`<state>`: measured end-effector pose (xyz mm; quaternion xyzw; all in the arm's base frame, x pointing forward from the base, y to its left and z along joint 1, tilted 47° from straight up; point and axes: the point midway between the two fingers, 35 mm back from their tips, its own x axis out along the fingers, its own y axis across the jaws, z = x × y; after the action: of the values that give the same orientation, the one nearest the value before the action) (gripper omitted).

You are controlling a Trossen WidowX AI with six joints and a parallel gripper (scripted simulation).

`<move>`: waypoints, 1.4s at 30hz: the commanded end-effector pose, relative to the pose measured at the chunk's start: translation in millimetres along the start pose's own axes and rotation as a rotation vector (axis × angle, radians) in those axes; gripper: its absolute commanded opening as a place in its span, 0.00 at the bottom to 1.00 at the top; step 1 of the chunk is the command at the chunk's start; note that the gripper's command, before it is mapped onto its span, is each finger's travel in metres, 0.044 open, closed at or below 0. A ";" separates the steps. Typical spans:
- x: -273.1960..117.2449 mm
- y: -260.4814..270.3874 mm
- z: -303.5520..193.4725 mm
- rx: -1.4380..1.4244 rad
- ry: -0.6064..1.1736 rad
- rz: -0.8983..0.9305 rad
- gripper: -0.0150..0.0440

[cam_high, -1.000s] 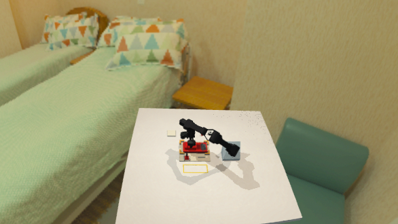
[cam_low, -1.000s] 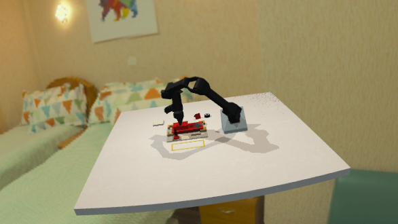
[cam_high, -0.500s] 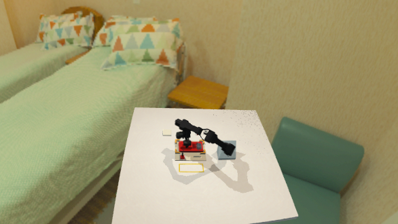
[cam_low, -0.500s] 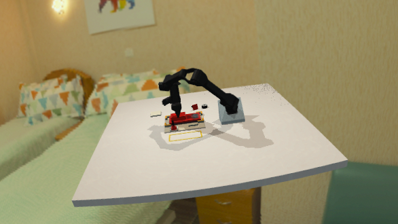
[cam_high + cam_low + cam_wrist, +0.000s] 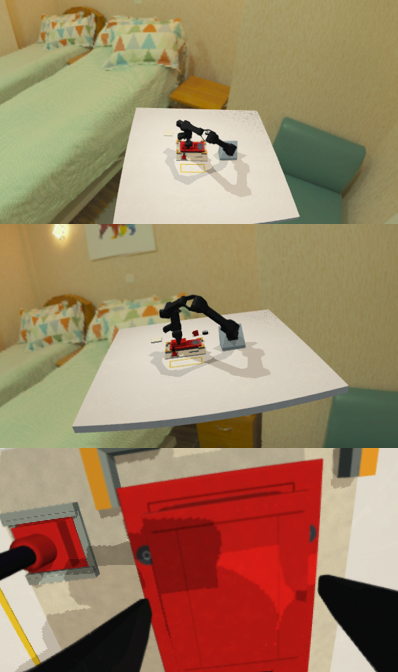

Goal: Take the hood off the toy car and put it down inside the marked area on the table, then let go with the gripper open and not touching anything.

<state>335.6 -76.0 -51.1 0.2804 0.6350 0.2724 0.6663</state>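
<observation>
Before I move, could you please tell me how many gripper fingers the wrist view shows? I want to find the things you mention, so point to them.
2: the left finger (image 5: 112, 640) and the right finger (image 5: 367, 610), at either side of the car (image 5: 194, 149) (image 5: 185, 346) (image 5: 240, 623).
</observation>
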 end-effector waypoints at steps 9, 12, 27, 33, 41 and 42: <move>6.2 0.1 0.0 0.006 -0.002 0.004 1.00; 7.7 0.1 0.0 0.005 -0.002 0.004 1.00; 6.9 0.1 -0.1 0.000 0.000 0.000 0.72; 4.7 0.1 0.0 0.000 0.000 0.000 0.45; -0.6 -0.1 0.2 0.000 0.000 0.000 0.25; -1.2 -0.1 0.2 0.000 0.000 0.000 0.25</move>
<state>335.3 -72.9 -52.6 0.2827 0.6365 0.2735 0.6635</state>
